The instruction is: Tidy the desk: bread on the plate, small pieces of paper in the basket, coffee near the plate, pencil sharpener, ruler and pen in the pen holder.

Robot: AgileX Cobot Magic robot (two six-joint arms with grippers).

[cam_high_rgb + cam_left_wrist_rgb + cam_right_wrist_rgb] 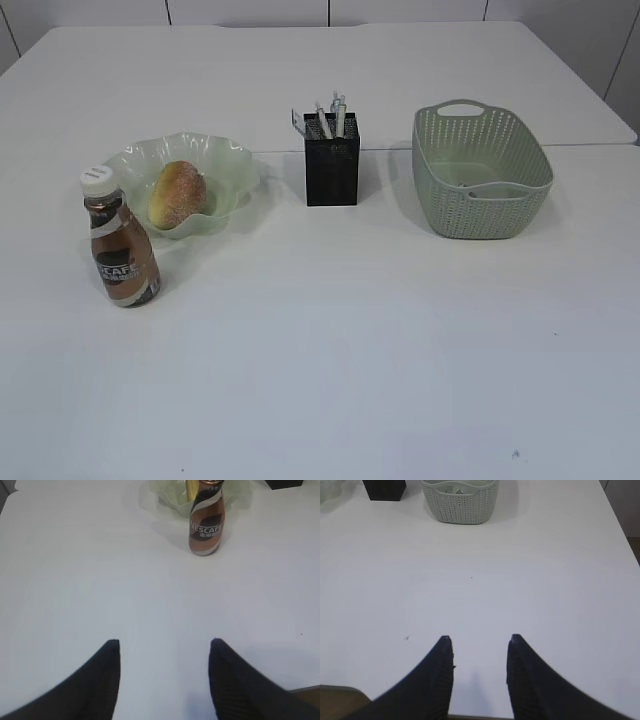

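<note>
Both tools idle: left tool has its jaws apart with nothing between them, hanging over bare table; right tool same, jaws apart, empty, near the table's front edge. Neither shows in the exterior view. Ahead of the left tool, slightly to its right, the coffee stands upright, cap on, just in front of the plate; from the exterior view the two look just beside each other, can't tell if touching. Bread lies in the plate. Ahead of the right tool, a bit to its left, sits the basket, with small pale scraps inside that look like the paper, too small to be sure. Pen holder is further left of the basket, well apart from it, with several pale sticks poking out the top; can't sort pen from ruler, and the sharpener isn't visible. Judgement: layout looks finished, nothing loose left on the table. If the coffee needs a nudge: smooth plastic, likely slippery, probably top-heavy, tips easily, so grip mid-body on the label, not the cap. Bread is soft, will squash, so take it across the short width with a light squeeze. Plate looks like glass with a wavy rim, fragile, best not to bump it. Basket is light and slides, so take it by the handle cut-outs.
</note>
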